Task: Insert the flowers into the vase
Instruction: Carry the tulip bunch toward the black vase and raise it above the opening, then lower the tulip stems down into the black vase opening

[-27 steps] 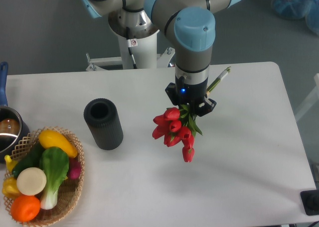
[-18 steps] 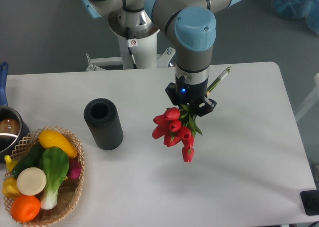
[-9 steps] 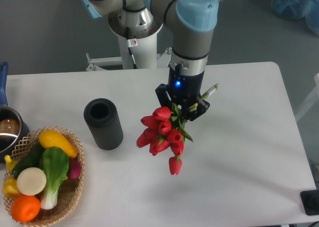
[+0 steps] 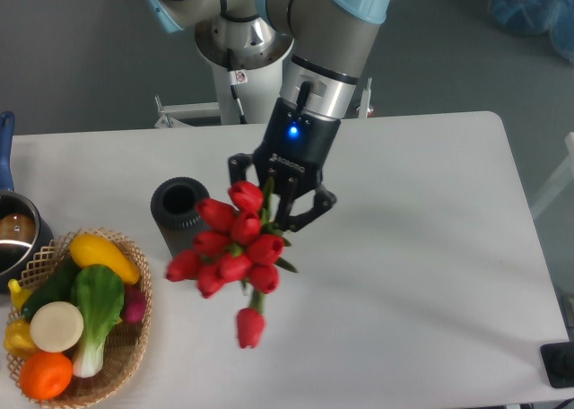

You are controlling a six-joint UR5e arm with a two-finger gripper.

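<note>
The flowers (image 4: 235, 249), a bunch of red tulip buds with green stems, hang in the air above the table, heads toward the camera. My gripper (image 4: 280, 196) is shut on their stems just behind the buds. The vase (image 4: 182, 219), a matte black cylinder with an open round mouth, stands upright on the table just left of the bunch. The leftmost buds overlap the vase's right and lower side in the view. The stem ends are hidden behind the gripper.
A wicker basket (image 4: 127, 355) with toy vegetables sits at the front left corner. A metal pot (image 4: 13, 239) with a blue handle stands at the left edge. The arm's base column (image 4: 244, 77) rises behind the table. A black object (image 4: 560, 364) lies at the lower right.
The gripper has carried the flowers left and higher, toward the camera, from mid-table to right beside the vase. The buds now look larger and spread wider. The vase has not moved.
</note>
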